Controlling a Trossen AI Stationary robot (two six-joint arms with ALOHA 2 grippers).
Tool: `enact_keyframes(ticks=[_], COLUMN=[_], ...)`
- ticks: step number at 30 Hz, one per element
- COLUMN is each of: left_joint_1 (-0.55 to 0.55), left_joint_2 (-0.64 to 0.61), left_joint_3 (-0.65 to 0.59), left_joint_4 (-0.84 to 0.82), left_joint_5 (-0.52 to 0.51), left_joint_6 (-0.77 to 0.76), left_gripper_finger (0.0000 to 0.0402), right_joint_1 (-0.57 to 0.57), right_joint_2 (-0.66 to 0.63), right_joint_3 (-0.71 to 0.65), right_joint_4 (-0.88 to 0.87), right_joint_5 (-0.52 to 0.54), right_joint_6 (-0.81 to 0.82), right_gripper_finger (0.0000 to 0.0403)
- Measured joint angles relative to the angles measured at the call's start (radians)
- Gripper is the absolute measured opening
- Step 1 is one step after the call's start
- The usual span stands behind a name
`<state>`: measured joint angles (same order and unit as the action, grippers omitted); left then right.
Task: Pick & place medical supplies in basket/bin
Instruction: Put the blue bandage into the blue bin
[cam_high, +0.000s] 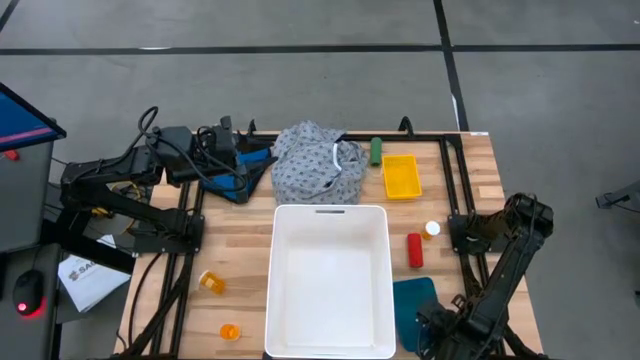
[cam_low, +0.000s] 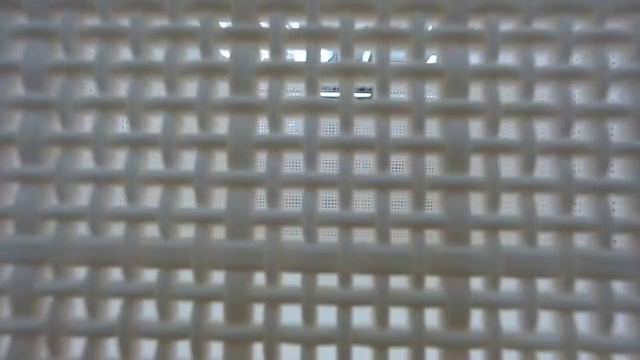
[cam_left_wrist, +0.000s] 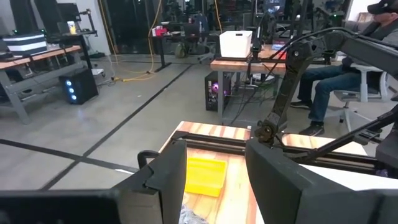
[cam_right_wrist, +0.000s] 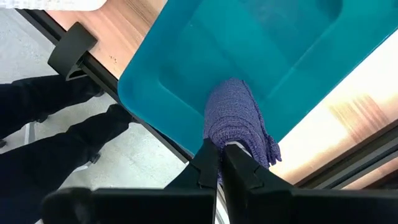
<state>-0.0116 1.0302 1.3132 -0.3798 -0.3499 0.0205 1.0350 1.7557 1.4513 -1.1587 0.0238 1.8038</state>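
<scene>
Supplies for sorting on the table (cam_high: 240, 250), with the white basket (cam_high: 330, 209) at the middle of one long edge and nothing in it. The dotted garment (cam_high: 318, 165) lies bunched at the opposite edge. Beside it are a green cylinder (cam_high: 376, 151) and a yellow tray (cam_high: 401, 176). A red cylinder (cam_high: 414, 250) lies between the basket and the right edge, and two orange bottles (cam_high: 212, 283) lie towards the left edge.

The left gripper (cam_left_wrist: 214, 168) hangs over the garment's left side, its fingers apart and holding nothing.

The right gripper (cam_right_wrist: 222, 155) is at the right corner on the basket's side. Its fingers are together at the end of a purple roll (cam_right_wrist: 233, 121) held up over a teal tray (cam_right_wrist: 249, 50).

We judge the purple roll to be the step in hand. To do it well, we would lower the right fingers until the roll is close to the teal tray and open them. We would then lift straight up so that the fingers do not drag the roll along.
</scene>
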Motion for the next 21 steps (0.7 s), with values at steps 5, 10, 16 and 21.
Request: enact_keyframes(ticks=[5,10,16,21], left_joint_1=[0.000,0.000,0.000,0.000], left_joint_2=[0.000,0.000,0.000,0.000], left_joint_3=[0.000,0.000,0.000,0.000], left_joint_4=[0.000,0.000,0.000,0.000], left_joint_5=[-0.002,-0.002,-0.002,-0.002], left_joint_6=[0.001,0.001,0.001,0.001], left_gripper_finger=[0.0155,0.0155,0.0155,0.0155], right_joint_1=[-0.014,-0.027,-0.030,-0.030], right_joint_2=[0.022,0.049,0.050,0.050], right_joint_3=[0.000,0.002,0.003,0.003], right_joint_4=[0.001,0.023,0.011,0.016], right_joint_5=[-0.001,-0.024,-0.024,-0.025], right_joint_6=[-0.010,-0.047,-0.060,-0.059], right_gripper_finger=[0.0000,0.0000,0.0001,0.0024])
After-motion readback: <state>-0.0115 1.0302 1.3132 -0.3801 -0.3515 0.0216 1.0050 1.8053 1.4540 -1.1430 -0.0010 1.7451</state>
